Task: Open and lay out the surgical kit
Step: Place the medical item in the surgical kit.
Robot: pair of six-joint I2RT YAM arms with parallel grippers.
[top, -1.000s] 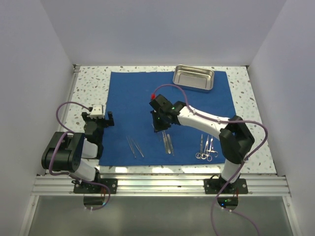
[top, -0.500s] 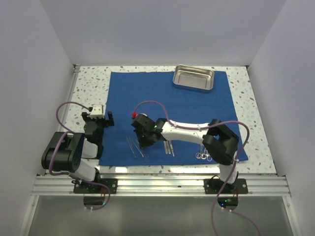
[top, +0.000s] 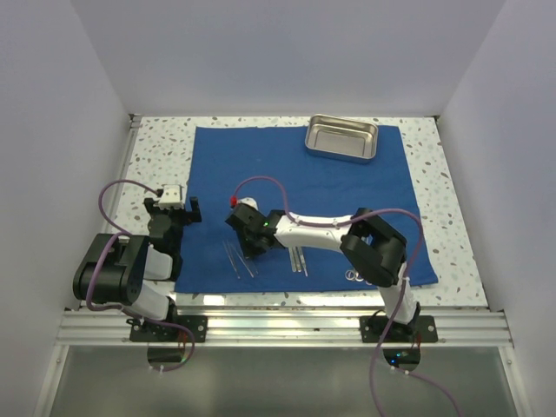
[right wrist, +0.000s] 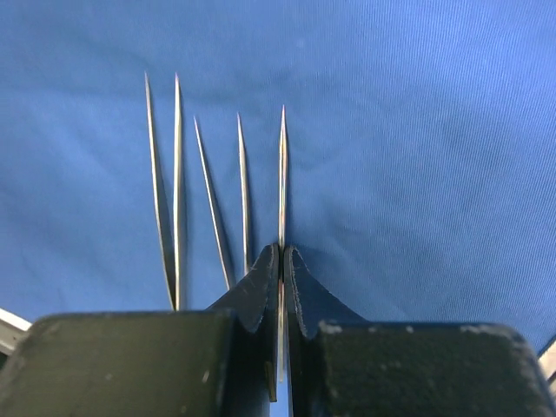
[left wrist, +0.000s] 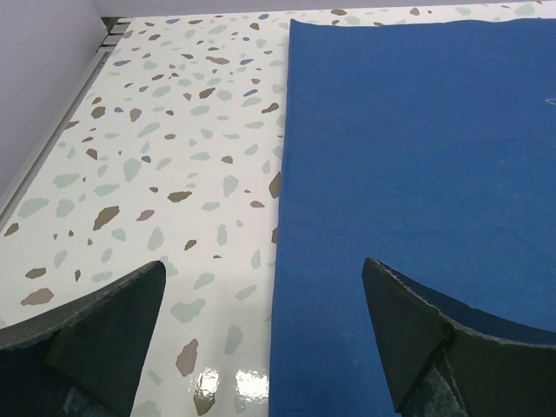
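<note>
The royal-blue cloth (top: 347,187) lies spread flat on the table, with the steel tray (top: 340,139) on its far right corner. My right gripper (top: 250,245) reaches across to the cloth's near left and is shut on one thin pair of tweezers (right wrist: 282,165), tip pointing away. Two more tweezers (right wrist: 165,191) lie on the cloth just left of it. Another set of tweezers (top: 298,259) lies mid-cloth. Ring-handled forceps (top: 353,275) are partly hidden under the right arm. My left gripper (left wrist: 265,278) hangs open over the cloth's left edge (left wrist: 282,217), holding nothing.
The speckled tabletop (left wrist: 174,130) shows left of the cloth. White walls close in the table on three sides. A metal rail (top: 278,326) runs along the near edge by the arm bases.
My right arm has swung left across the cloth, carrying the tweezers from the middle to beside the left pair. The left arm has not moved.
</note>
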